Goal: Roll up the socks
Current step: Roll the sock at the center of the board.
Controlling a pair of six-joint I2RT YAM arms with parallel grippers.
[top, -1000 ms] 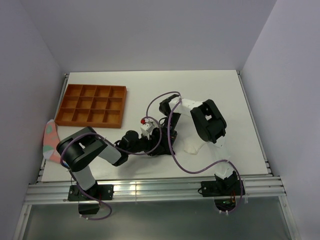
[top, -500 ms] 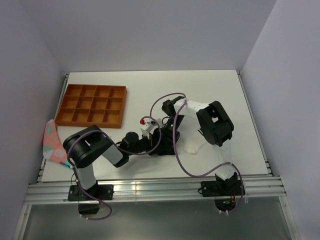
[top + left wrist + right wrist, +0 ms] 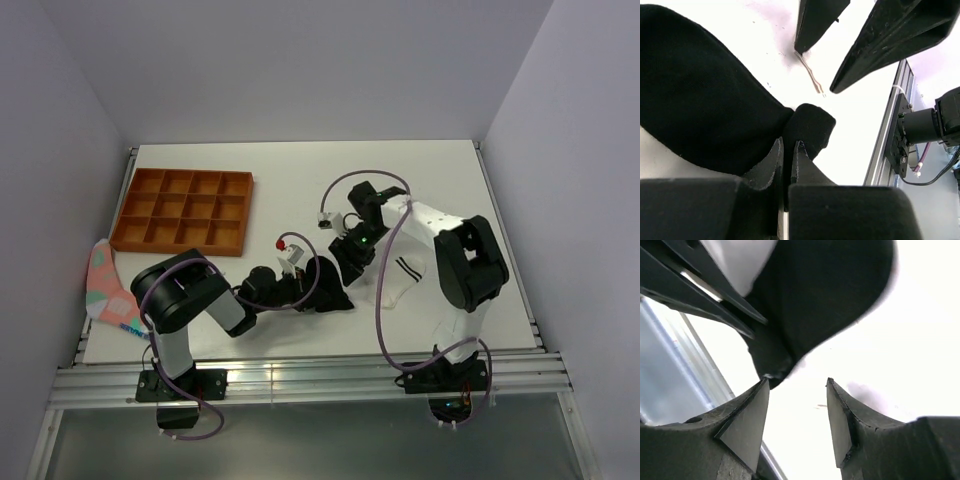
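Observation:
The black sock (image 3: pixel 700 100) lies on the white table; in the top view it shows as a dark patch (image 3: pixel 338 298) at centre front. My left gripper (image 3: pixel 788 145) is shut on a fold of its edge, low at the table (image 3: pixel 318 291). My right gripper (image 3: pixel 797 385) is open and empty. It hovers just beside the black sock's end (image 3: pixel 825 295), close to the left gripper (image 3: pixel 351 268). The white sock (image 3: pixel 398 280), with two black stripes, lies flat to the right of both grippers.
An orange compartment tray (image 3: pixel 185 210) stands at the back left. A pink fabric piece with teal patches (image 3: pixel 104 285) lies at the table's left edge. The metal rail of the near edge (image 3: pixel 890 145) runs close in front of the grippers. Purple cables loop over both arms.
My right arm has swung to the right and its elbow has moved off the white sock, which now shows. The right gripper has drawn back from the black sock. The left gripper holds its place.

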